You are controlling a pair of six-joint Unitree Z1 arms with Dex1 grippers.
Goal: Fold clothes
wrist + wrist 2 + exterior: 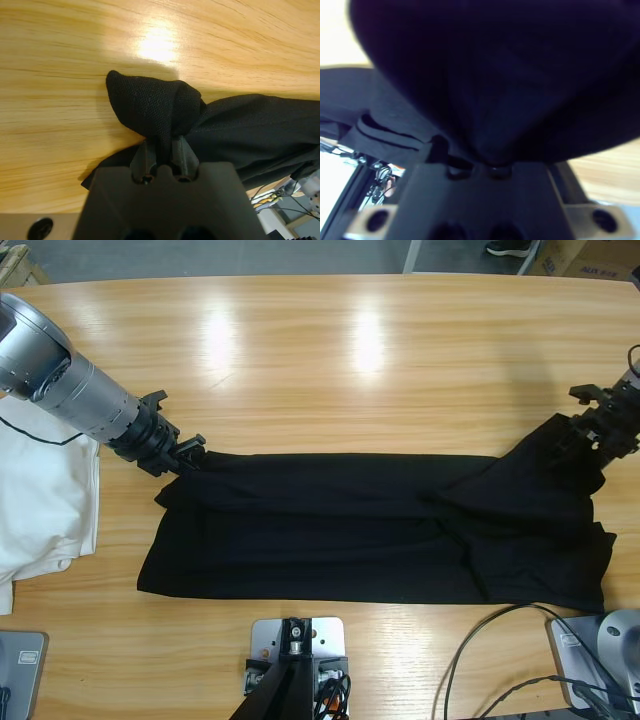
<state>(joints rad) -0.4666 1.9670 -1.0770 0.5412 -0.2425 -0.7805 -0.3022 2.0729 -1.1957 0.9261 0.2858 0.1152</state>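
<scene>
A black garment lies stretched across the middle of the wooden table, folded into a long band. My left gripper is shut on its upper left corner; in the left wrist view the pinched black fabric bulges up from my left gripper. My right gripper is shut on the garment's right end, which is lifted off the table. In the right wrist view the black cloth fills nearly the whole picture above my right gripper.
White clothes lie piled at the table's left edge, under the left arm. Black cables curl at the table's near right edge. Bare wood stretches behind the garment.
</scene>
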